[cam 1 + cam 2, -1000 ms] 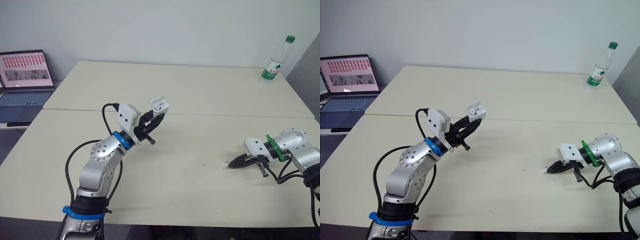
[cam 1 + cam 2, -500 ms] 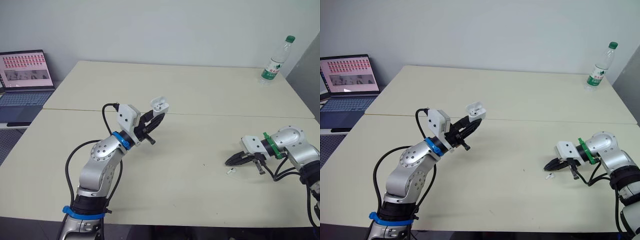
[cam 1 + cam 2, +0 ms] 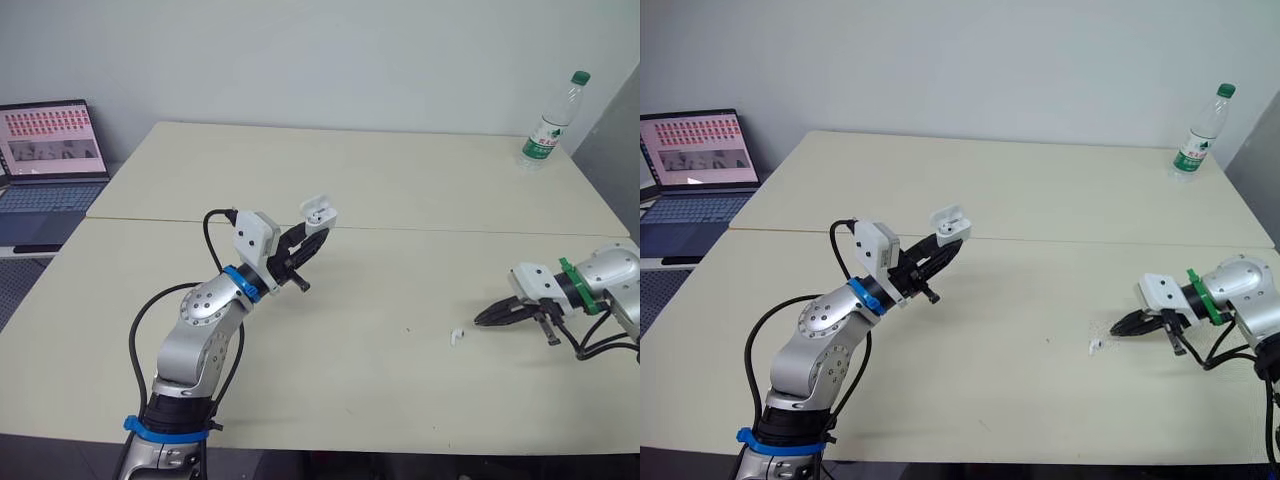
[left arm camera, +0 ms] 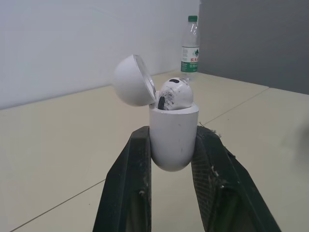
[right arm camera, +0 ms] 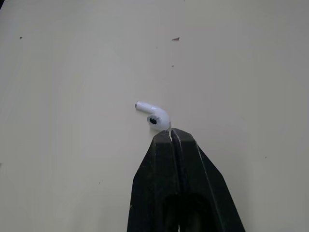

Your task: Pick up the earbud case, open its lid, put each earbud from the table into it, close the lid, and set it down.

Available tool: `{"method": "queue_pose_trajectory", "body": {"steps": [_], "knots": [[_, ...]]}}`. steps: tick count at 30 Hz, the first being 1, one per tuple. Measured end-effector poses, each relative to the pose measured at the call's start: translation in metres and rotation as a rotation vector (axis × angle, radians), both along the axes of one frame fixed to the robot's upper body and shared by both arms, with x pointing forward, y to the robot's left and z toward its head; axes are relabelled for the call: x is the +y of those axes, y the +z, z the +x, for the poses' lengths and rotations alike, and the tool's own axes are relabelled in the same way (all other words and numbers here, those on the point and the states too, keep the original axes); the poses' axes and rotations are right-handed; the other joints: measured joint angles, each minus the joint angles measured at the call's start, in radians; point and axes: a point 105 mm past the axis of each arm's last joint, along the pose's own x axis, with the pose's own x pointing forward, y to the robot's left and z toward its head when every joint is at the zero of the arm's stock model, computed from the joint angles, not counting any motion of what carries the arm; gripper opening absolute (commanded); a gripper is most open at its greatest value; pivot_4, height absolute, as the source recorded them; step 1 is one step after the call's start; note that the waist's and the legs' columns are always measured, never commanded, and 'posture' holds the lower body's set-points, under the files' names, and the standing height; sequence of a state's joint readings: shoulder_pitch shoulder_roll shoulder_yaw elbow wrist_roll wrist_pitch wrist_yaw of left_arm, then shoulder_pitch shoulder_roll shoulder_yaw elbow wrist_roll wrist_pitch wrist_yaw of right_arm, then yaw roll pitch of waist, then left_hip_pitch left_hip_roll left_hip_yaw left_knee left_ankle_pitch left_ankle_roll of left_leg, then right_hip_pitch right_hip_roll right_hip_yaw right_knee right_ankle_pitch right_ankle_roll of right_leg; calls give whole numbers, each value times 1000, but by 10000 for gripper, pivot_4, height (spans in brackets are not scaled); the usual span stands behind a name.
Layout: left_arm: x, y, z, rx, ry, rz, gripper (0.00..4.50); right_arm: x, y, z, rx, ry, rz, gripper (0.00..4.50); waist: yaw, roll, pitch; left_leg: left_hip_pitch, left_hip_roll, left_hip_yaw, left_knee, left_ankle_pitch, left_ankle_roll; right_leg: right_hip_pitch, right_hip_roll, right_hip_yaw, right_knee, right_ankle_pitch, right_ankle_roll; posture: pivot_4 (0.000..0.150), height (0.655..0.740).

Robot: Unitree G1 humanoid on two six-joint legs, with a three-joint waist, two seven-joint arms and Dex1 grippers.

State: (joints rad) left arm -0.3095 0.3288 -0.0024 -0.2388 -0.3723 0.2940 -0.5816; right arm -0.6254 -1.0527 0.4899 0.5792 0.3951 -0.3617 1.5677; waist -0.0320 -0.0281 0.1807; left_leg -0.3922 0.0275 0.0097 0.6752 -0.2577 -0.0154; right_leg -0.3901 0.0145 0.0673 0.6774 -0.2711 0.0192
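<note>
My left gripper (image 3: 312,234) is shut on the white earbud case (image 3: 320,211), holding it raised above the table's middle left. The case (image 4: 174,137) stands upright between the fingers (image 4: 129,179) with its lid (image 4: 131,80) swung open and one earbud (image 4: 175,94) seated inside. A second white earbud (image 3: 456,338) lies loose on the table (image 3: 380,380) at the right. My right gripper (image 3: 480,320) is shut and empty, low over the table just right of that earbud. In the right wrist view the earbud (image 5: 154,115) lies just beyond the closed fingertips (image 5: 171,134).
A water bottle (image 3: 548,125) stands at the table's far right corner. An open laptop (image 3: 50,150) sits on a lower surface off the left edge. A seam (image 3: 450,230) runs across the table between its two halves.
The earbud, at my right gripper's tips a second ago, now lies on the table. The right gripper has drawn back to the right. The left arm has barely moved.
</note>
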Motion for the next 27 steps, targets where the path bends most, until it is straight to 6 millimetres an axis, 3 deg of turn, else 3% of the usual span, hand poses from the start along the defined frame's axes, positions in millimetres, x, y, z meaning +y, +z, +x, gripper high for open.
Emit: {"method": "queue_pose_trajectory", "body": {"steps": [5, 14, 27], "knots": [[0, 0, 0, 0, -2, 0, 7594, -4, -14, -4, 16, 7, -25, 371, -1, 0, 0, 0, 0, 0, 0, 0, 0, 0, 0, 0, 0, 0, 0, 1500, 7400], [-1, 0, -1, -1, -12, 3, 7594, 12, -31, -4, 35, 53, -21, 371, 0, 0, 0, 0, 0, 0, 0, 0, 0, 0, 0, 0, 0, 0, 0, 1500, 7400], [-1, 0, -1, 2, -15, 5, 7594, 23, -30, 4, 10, 63, 2, 371, 0, 0, 0, 0, 0, 0, 0, 0, 0, 0, 0, 0, 0, 0, 0, 1500, 7400]]}}
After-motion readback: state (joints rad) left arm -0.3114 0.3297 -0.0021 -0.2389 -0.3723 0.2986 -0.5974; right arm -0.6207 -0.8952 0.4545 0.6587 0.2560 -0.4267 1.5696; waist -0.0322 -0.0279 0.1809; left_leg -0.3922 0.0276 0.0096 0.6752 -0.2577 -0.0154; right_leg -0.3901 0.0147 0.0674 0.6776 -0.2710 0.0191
